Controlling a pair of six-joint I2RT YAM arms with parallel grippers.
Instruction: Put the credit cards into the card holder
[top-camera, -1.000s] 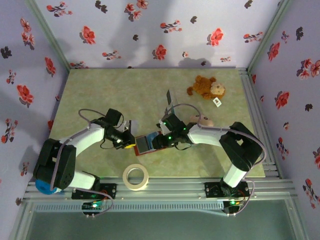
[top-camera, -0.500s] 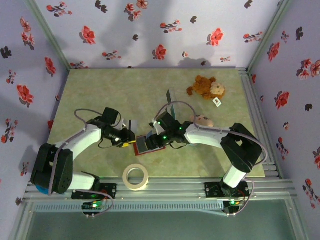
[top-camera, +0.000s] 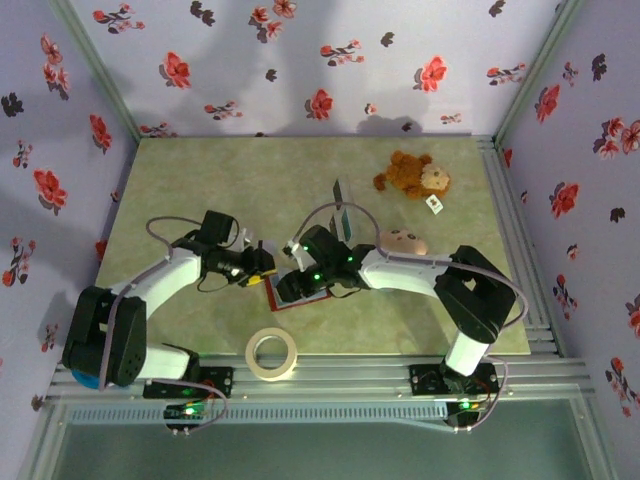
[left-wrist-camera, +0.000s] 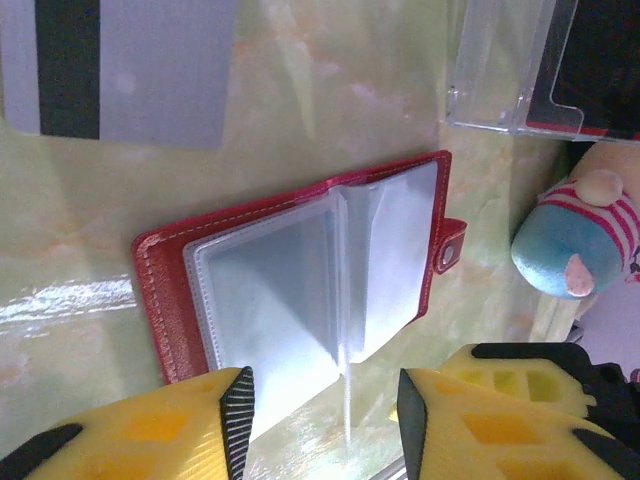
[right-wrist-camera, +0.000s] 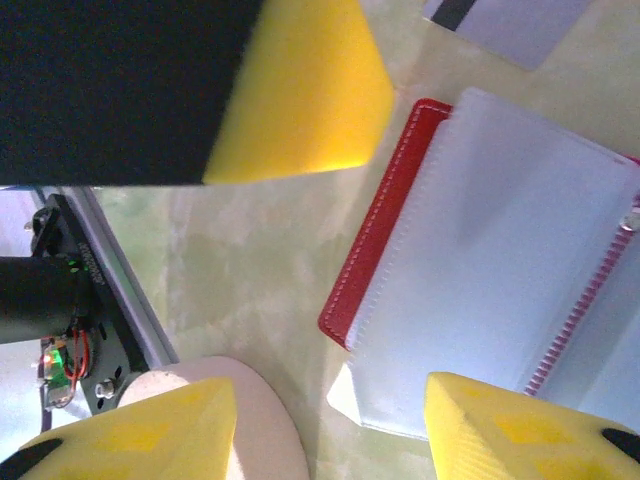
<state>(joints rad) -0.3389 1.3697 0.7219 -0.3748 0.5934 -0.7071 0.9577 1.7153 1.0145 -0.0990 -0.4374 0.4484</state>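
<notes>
Green table (top-camera: 200, 180) bears the open card holder (left-wrist-camera: 290, 280); left claw (left-wrist-camera: 325, 410) and right claw (right-wrist-camera: 330, 410) gape.

Small red folding wallet (left-wrist-camera: 300, 290) lies open, flat on green marbled tabletop (left-wrist-camera: 330, 120); grey-clear plastic sleeves face up, one leaf standing half raised (snap tab at outer edge); grey plastic card (left-wrist-camera: 120, 65), dark stripe, lies flat nearby, apart.

the wallet (left-wrist-camera: 290, 290) lies open on the table (top-camera: 200, 190), near the front edge. 1 card (left-wrist-camera: 120, 65) lies flat close beside it, not touching. the tape roll (top-camera: 272, 353) sits in front of the wallet, the slotted stand (top-camera: 342, 215) behind it, 1 plush toy (top-camera: 403, 240) to its right, the teddy bear (top-camera: 412, 176) farther back right.
</notes>
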